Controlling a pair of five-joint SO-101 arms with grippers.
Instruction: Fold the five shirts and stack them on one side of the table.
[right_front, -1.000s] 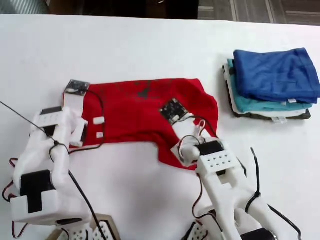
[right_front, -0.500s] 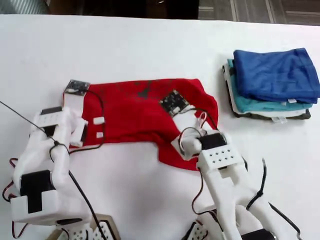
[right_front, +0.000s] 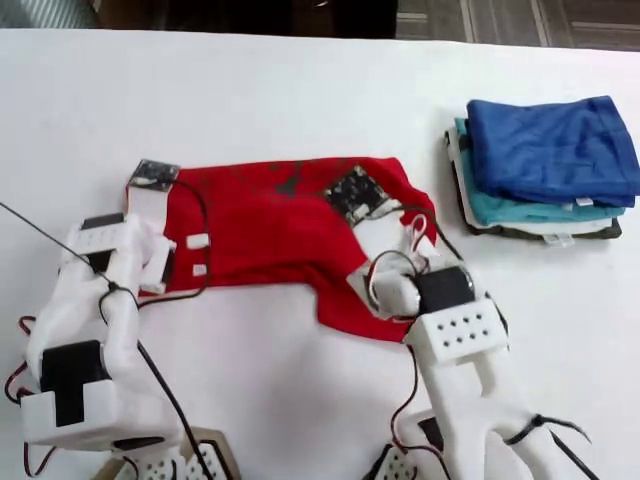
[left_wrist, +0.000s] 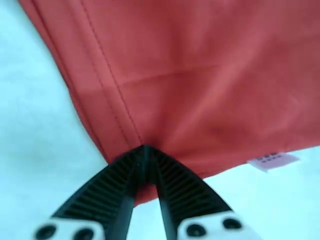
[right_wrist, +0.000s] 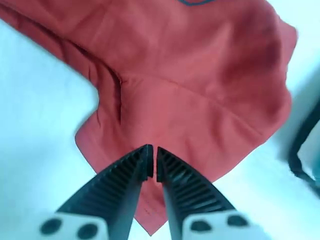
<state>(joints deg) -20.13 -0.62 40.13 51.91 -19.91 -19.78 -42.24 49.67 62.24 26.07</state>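
Red fabric shirt (right_front: 262, 238), creased and stitched along the hem, is pinched at its edge by the left gripper (left_wrist: 145, 151); the right gripper (right_wrist: 152, 154) is held closed over its rumpled end.

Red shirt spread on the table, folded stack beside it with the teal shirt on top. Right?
Wrong on the top layer. The high view shows the dark blue fabric shirt on top of the folded stack; the teal shirt lies directly under it. The red cloth shirt is spread on the white table, as you said.
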